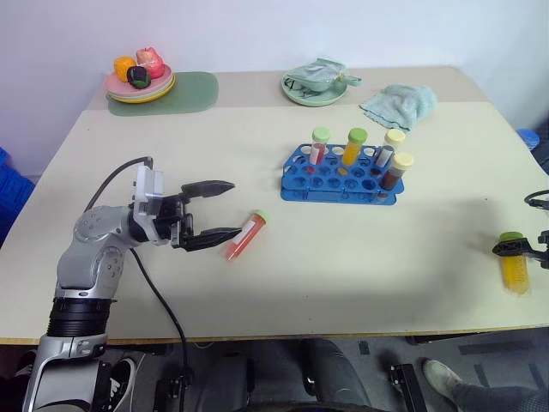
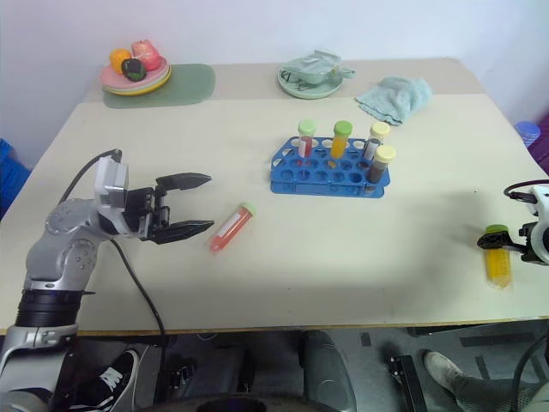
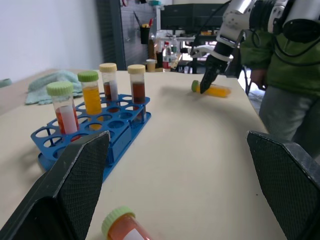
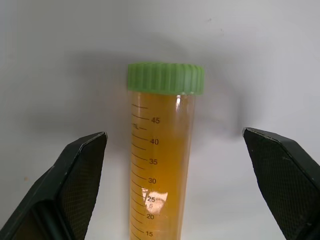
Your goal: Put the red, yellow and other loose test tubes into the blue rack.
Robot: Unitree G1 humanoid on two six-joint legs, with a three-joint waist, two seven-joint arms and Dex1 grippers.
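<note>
The blue rack [image 1: 341,184] stands right of the table's middle with several capped tubes upright in it. A red tube with a green cap [image 1: 246,235] lies on the table left of the rack. My left gripper [image 1: 235,208] is open, level, pointing at that tube, with its fingertips just short of it; the tube's cap [image 3: 116,219] shows low between the fingers. A yellow tube with a green cap [image 2: 497,263] lies near the table's right edge. My right gripper [image 4: 174,133] hangs open over it, one finger on each side, not touching it.
A plate of fruit [image 1: 140,84] on a green mat sits at the back left. A pale green dish [image 1: 314,84] and a teal cloth [image 1: 399,103] lie at the back. A person in a green jacket [image 3: 285,60] stands at the table's front edge, toward the right.
</note>
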